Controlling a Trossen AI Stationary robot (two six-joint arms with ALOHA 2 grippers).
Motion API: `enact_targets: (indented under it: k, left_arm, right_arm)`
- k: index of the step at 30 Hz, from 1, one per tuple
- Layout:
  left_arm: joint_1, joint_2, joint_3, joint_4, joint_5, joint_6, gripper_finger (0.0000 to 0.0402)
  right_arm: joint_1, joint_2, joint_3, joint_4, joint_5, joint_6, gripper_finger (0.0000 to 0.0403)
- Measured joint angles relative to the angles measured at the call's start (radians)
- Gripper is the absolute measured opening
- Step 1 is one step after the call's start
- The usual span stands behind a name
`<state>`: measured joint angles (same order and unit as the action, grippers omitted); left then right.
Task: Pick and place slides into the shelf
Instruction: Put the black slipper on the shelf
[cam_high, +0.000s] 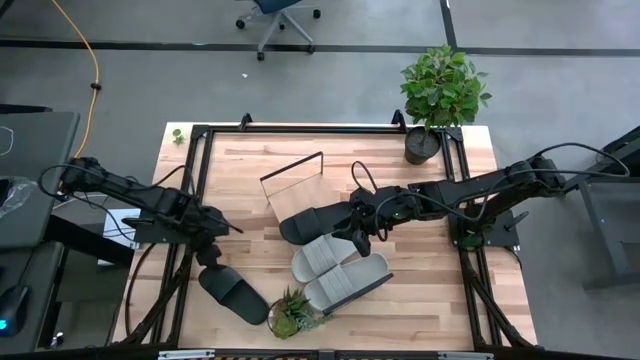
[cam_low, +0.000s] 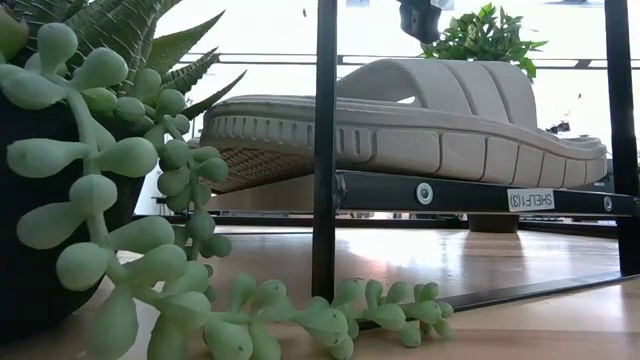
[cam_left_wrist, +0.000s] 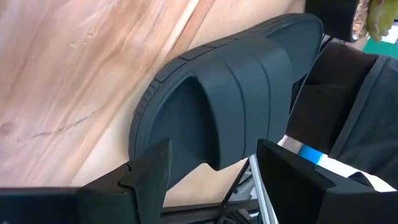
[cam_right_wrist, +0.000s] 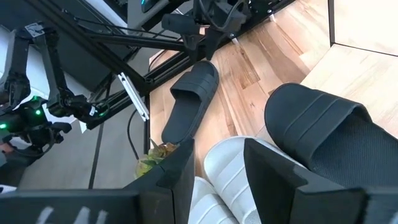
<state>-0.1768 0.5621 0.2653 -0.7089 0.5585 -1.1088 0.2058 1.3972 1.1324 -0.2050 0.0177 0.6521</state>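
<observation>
- Slides: four in play, all lying in the near half of the table (cam_high: 250, 180) – two black, two light grey.
- Left gripper (cam_high: 212, 252) is hovering at the table's left side, just above the toe end of the near-left black slide (cam_high: 234, 294). In the left wrist view its fingers (cam_left_wrist: 144, 176) are spread wide, straddling the strap end of that slide (cam_left_wrist: 230, 99), not closed on it.
- That black slide is lying flat on the tabletop near the front-left edge, strap up, angled toward the small succulent pot (cam_high: 292, 313), which is sitting just beside its heel.
- Shelf (cam_high: 300, 190) is sitting mid-table, turned at an angle – light-wood board with a thin black rod frame standing at its end.
- Second black slide (cam_high: 312, 221) is resting at the near edge of the shelf, partly on the board as far as the high view shows; whether its sole is fully on is hard to tell.
- Two light grey slides (cam_high: 340, 268) are lying side by side just in front of it, touching each other, angled toward the right.
- Low view: one grey slide (cam_low: 400, 125) is showing behind a black metal upright (cam_low: 325, 150), with succulent strands (cam_low: 120, 200) in the foreground.
- Right gripper (cam_high: 358, 235) is reaching in from the right, poised over the spot where the second black slide meets the grey pair. Right wrist view shows its jaws open, fingers (cam_right_wrist: 180, 171) apart with nothing between them, grey slide (cam_right_wrist: 227, 168) below and black slide (cam_right_wrist: 329, 140) alongside.
- Potted leafy plant (cam_high: 440, 95) is standing at the far right corner of the table.
</observation>
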Motion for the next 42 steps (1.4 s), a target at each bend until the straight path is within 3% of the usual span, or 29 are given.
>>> enact_targets:
  k: [23, 28, 34, 42]
  left_arm:
    - [-0.002, 0.288, 0.0, 0.222, 0.066, 0.054, 0.0225]
    - [-0.061, 0.347, 0.001, 0.275, 0.073, 0.036, 0.0225]
    - [-0.128, 0.404, 0.001, 0.357, 0.063, -0.007, 0.0225]
    - [-0.131, 0.411, 0.001, 0.491, -0.005, -0.052, 0.0225]
  right_arm:
    - [0.0, 0.0, 0.0, 0.0, 0.0, -0.007, 0.0129]
    - [0.0, 0.0, 0.0, -0.001, 0.0, -0.021, 0.0129]
    - [0.0, 0.0, 0.0, -0.001, 0.001, -0.032, 0.0129]
    - [0.0, 0.0, 0.0, -0.001, 0.001, -0.032, 0.0129]
